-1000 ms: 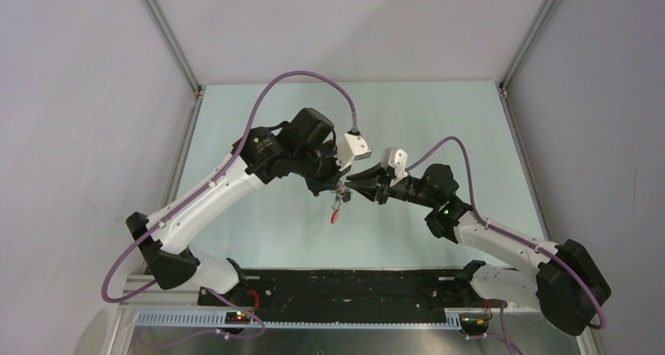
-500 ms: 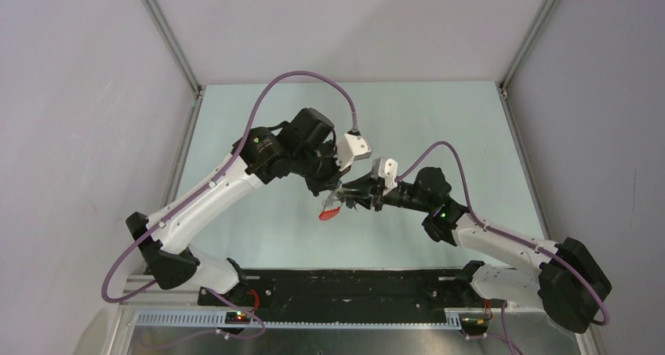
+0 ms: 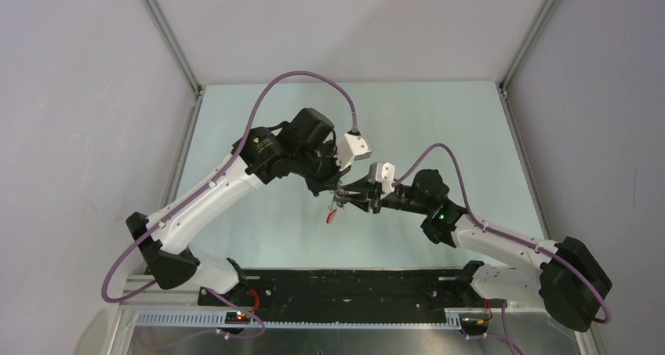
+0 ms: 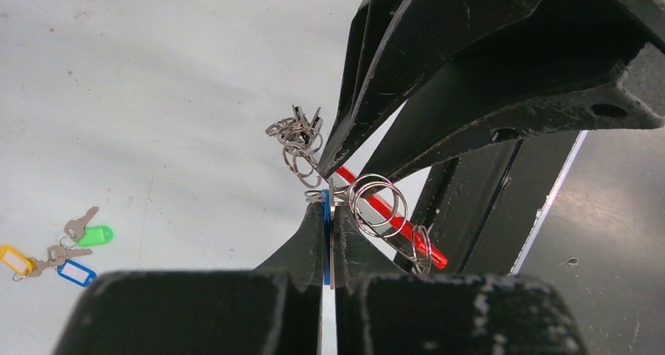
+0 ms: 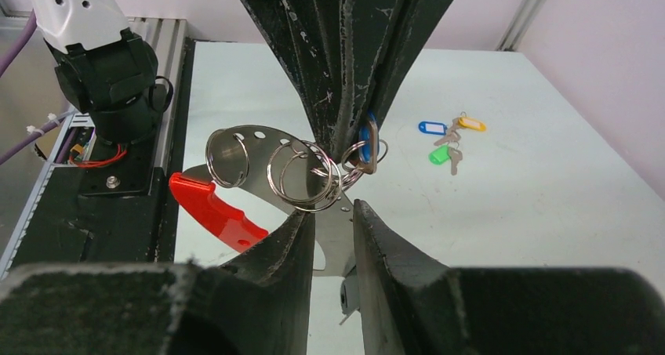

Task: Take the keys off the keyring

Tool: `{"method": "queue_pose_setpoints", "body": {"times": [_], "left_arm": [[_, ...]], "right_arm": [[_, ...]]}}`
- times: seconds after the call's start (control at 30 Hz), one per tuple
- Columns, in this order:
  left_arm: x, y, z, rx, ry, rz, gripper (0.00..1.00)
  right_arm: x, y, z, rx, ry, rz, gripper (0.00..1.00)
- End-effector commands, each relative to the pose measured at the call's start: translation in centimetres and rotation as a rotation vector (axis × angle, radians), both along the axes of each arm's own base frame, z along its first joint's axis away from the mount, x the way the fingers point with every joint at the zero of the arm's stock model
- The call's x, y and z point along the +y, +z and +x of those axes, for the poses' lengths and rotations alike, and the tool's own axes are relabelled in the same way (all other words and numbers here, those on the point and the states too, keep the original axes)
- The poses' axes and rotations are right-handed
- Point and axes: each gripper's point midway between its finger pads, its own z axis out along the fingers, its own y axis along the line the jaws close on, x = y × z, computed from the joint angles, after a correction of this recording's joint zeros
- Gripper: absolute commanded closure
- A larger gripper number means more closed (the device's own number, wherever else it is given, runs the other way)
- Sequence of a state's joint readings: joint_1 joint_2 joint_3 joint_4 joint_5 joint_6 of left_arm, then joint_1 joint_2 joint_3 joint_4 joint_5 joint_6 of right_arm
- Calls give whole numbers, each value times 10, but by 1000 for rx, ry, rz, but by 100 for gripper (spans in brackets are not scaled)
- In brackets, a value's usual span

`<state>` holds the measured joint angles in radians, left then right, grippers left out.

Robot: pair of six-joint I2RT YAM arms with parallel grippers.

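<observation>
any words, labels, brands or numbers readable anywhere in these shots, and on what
No text can be read in any view.
Blue tag, yellow tag and green tag lying on the table: too small to read any label.
Red handle: no print visible.

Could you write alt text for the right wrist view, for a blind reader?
The left hand, coming from the top, pinches a blue-tagged key joined to silvery rings and a metal piece with a red handle. The right hand sits just below, fingers slightly apart. Other tagged keys lie on the table beyond.
</observation>
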<state>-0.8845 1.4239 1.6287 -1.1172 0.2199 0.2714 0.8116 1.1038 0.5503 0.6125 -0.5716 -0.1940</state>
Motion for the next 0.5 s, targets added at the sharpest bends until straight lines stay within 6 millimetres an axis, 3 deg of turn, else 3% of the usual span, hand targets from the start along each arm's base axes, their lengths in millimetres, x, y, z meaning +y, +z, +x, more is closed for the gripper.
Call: {"method": "queue_pose_setpoints", "body": {"times": [0.0,0.33,0.47], "left_arm": [[-5,22,0,-57,-24,-68,100],[-7,20,-1,-47,-31,-66,100],[-7,20,-1,-47,-29,-69,100]], "right_arm": [[4,38,2,-84,-11,86,71],[2,54,7,-112,-77,178,72],[1,55,12,-123,-111,212,82]]}}
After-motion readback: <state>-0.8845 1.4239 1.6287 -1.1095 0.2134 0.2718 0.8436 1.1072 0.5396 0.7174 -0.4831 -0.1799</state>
